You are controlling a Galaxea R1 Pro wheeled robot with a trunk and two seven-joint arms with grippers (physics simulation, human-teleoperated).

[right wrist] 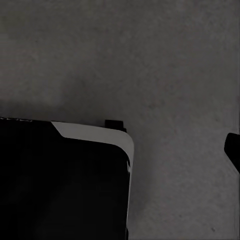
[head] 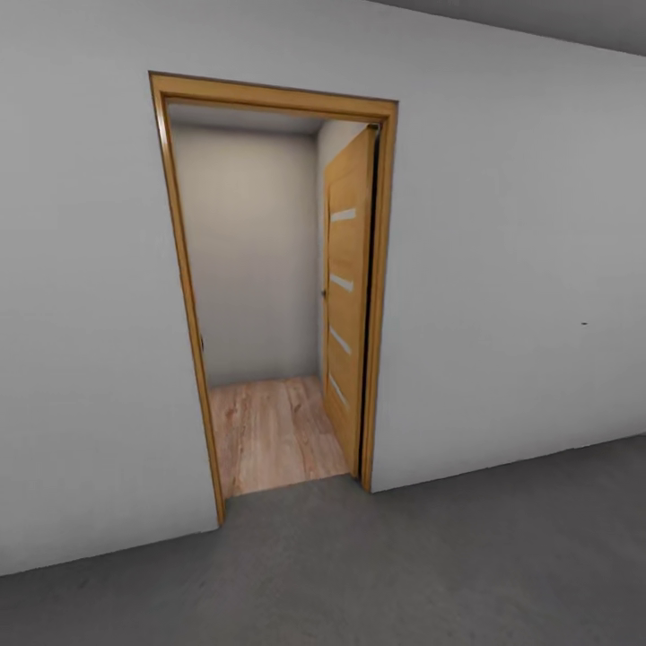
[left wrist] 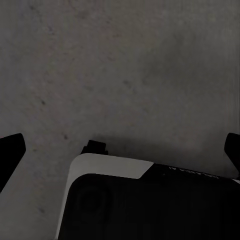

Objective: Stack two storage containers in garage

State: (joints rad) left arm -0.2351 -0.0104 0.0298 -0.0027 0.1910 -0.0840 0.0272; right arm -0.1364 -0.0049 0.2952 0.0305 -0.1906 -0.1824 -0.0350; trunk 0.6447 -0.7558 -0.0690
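- Left pincer (left wrist: 120, 150) spread wide and empty above the robot's base (left wrist: 145, 200); right finger (right wrist: 233, 150) is at the frame edge, state unclear.
- Grey floor (head: 404, 565) suggests the garage.
- Open door (head: 348, 305) leads onto wood planks (head: 269, 431); with no bins in hand, fetching probably remains.

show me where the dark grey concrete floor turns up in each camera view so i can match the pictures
Head view: the floor runs across the bottom of the picture, below the pale wall and the wood-framed doorway.
Left wrist view: it lies behind the robot's base.
Right wrist view: the same rough grey surface, again behind the base.
Shared landmark: the floor's speckled grey texture.
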